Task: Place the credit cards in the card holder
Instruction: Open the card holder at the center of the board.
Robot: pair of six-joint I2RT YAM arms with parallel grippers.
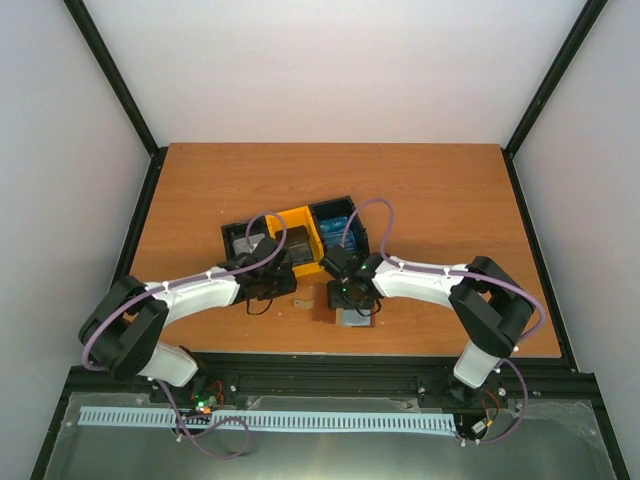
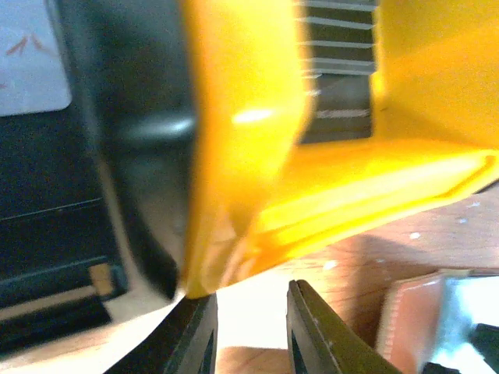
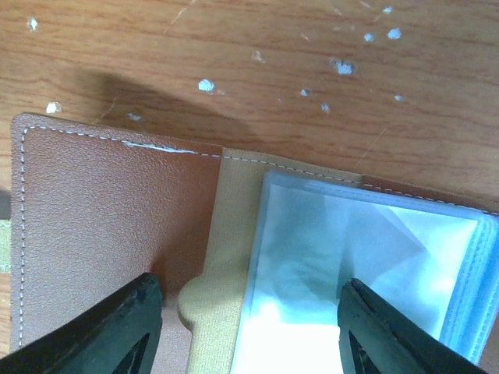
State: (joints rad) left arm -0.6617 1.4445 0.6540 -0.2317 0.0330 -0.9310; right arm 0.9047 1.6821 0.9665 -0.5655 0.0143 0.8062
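Note:
The brown card holder (image 3: 109, 210) lies open on the table, its pale blue-grey pockets (image 3: 351, 257) facing up. My right gripper (image 3: 249, 312) hovers open just over it, one finger above the leather and the other above the pockets. From above, the card holder (image 1: 355, 320) pokes out under that gripper (image 1: 350, 298). My left gripper (image 2: 251, 294) sits at the yellow compartment's near corner, jaws narrowly apart with only a bright pale patch of surface between them. Dark credit cards (image 2: 335, 93) stand in the yellow compartment. A whitish card (image 2: 27, 70) lies in the black one, and blue cards (image 1: 335, 225) fill the right one.
The black-and-yellow three-compartment tray (image 1: 300, 215) stands mid-table just beyond both grippers. A small tan-grey flat piece (image 1: 300, 303) lies on the wood between the arms. The card holder's edge (image 2: 413, 319) shows at the lower right of the left wrist view.

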